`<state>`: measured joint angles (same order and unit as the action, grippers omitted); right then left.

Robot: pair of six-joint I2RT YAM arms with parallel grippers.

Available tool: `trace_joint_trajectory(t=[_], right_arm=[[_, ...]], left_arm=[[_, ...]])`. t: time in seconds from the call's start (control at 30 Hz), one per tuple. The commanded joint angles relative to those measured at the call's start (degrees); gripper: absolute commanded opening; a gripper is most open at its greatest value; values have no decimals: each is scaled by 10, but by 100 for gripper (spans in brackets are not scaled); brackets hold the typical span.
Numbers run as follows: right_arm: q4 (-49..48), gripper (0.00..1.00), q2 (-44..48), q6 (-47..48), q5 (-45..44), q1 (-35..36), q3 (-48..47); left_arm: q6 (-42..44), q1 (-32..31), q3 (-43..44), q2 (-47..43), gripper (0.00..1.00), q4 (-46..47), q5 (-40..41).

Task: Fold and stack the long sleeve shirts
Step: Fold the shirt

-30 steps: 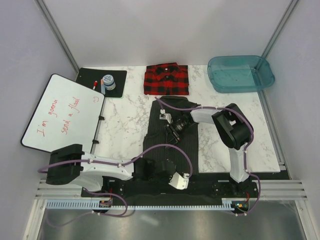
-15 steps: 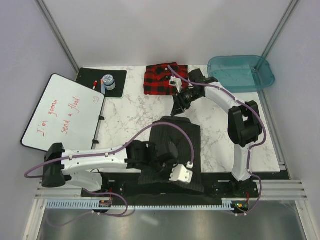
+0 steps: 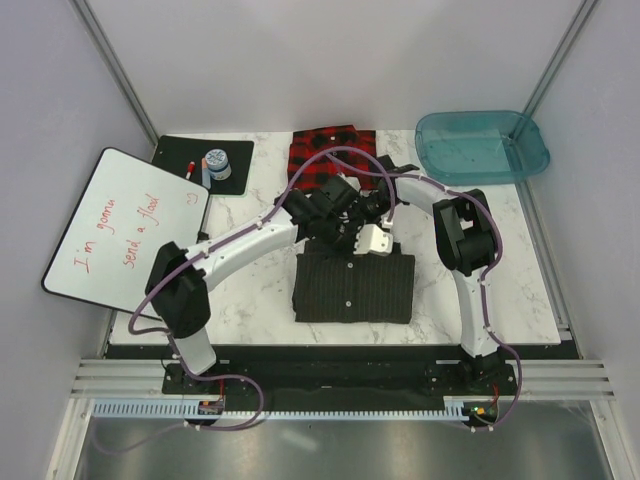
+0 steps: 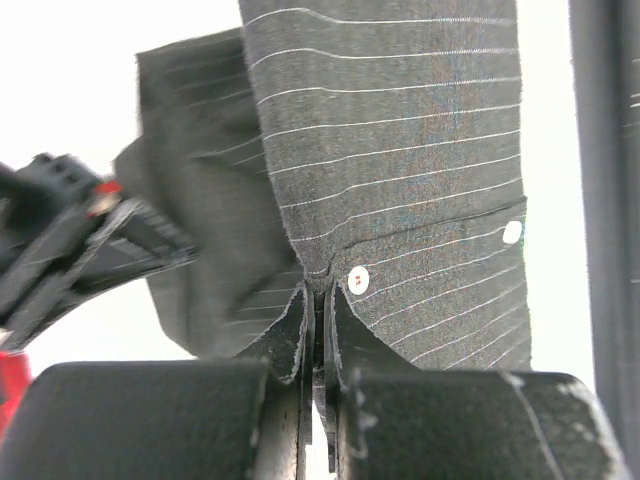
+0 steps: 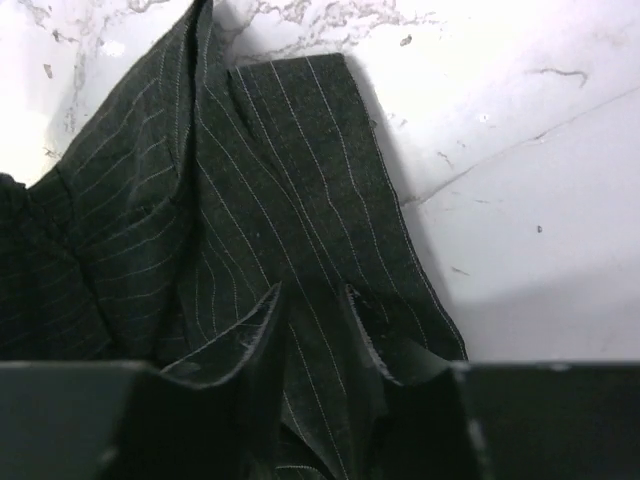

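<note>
The pinstripe shirt (image 3: 355, 288) lies on the table (image 3: 250, 240) at centre, folded into a compact rectangle. Its far edge is lifted well up by the left gripper, while the right one is low near the table. The plaid shirt (image 3: 325, 160) lies folded at the far edge of the table, just beyond that point.

Handling: judge the cloth to be light, soft and limp. It will sag and unfold if it is carried by one point. Take hold along a folded edge at two points set apart, gripping all layers together. Keep clear of the button (image 4: 358, 278), which could slip under the fingers.

Left gripper (image 4: 318, 290): the fingers (image 4: 290, 330) are pressed together on the shirt's edge, just beside the button, and the cloth hangs from them.

Right gripper (image 5: 310, 315): the fingers stand partly apart just over pinstripe cloth lying on the table. Whether they pinch any of it cannot be told.

Containers: the teal tub (image 3: 428, 150) stands at the far right corner, well apart from both shirts. No contents show through its clear walls. A small jar (image 3: 217, 163) stands on the black mat (image 3: 175, 155) at far left, and what it holds cannot be seen.

Judgement: the fold looks nearly complete, and stacking onto the plaid shirt is not yet done.
</note>
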<state>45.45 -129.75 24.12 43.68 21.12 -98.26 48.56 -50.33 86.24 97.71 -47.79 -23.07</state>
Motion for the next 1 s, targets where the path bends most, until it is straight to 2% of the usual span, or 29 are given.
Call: trace_joint_trajectory(t=[0.0,0.13,0.27,0.47,0.73,0.97], right_arm=[[3,31,-6,28,11,0,9],[10,27,-11,32,26,0,12],[19,24,-13,40,31,0,11],[27,23,-16,48,37,0,12],[28,20,-9,52,44,1,30],[29,20,6,55,42,4,46]], left_arm=[[117,49,54,54,2,27,-17],[156,72,67,90,2,67,-15],[154,88,57,115,2,125,-19],[155,92,-30,120,2,252,11],[128,92,-98,105,2,300,39],[126,93,-106,67,2,305,41]])
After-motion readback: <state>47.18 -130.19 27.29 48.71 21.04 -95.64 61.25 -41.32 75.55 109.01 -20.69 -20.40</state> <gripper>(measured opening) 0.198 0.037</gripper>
